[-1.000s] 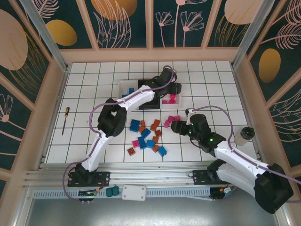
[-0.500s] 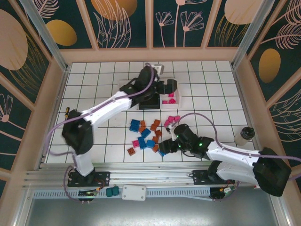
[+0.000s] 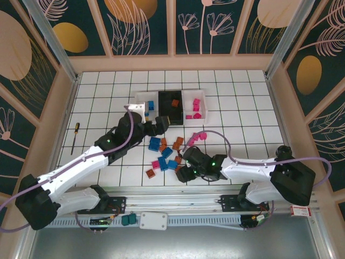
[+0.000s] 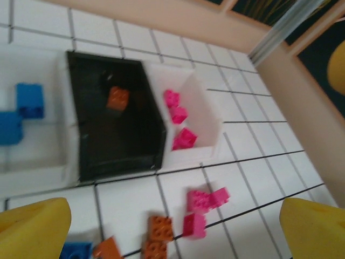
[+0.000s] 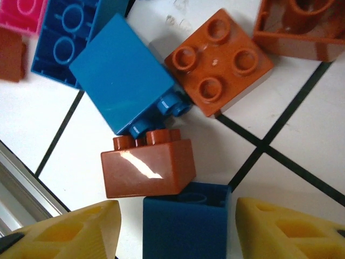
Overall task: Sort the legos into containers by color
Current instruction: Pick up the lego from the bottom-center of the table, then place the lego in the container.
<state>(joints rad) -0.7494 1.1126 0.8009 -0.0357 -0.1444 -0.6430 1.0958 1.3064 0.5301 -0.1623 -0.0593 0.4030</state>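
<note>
The containers stand in a row at the back: a white tray point(image 3: 141, 98) holding blue legos, a black tray point(image 3: 167, 110) with one orange brick point(image 4: 117, 97), and a white tray point(image 4: 207, 116) with pink ones. Loose blue, orange-brown and pink legos point(image 3: 167, 154) lie scattered on the tiles in front. My left gripper point(image 3: 163, 123) hovers open and empty just in front of the black tray, its yellow fingertips point(image 4: 32, 229) far apart. My right gripper point(image 5: 180, 232) is low at the pile's near edge, open, straddling a blue brick point(image 5: 186, 224) with a gap on each side. An orange-brown brick point(image 5: 148, 167) leans on that blue brick.
A screwdriver point(image 3: 74, 137) lies on the tiles at the left. Wooden walls ring the floor. A metal rail point(image 3: 215, 191) runs along the near edge, with a white box point(image 3: 153, 220) and teal blocks point(image 3: 128, 219) below it.
My left arm drew back from over the trays toward the near left and its gripper opened; an orange brick now lies in the black tray. My right gripper moved down-left onto the pile's near edge.
</note>
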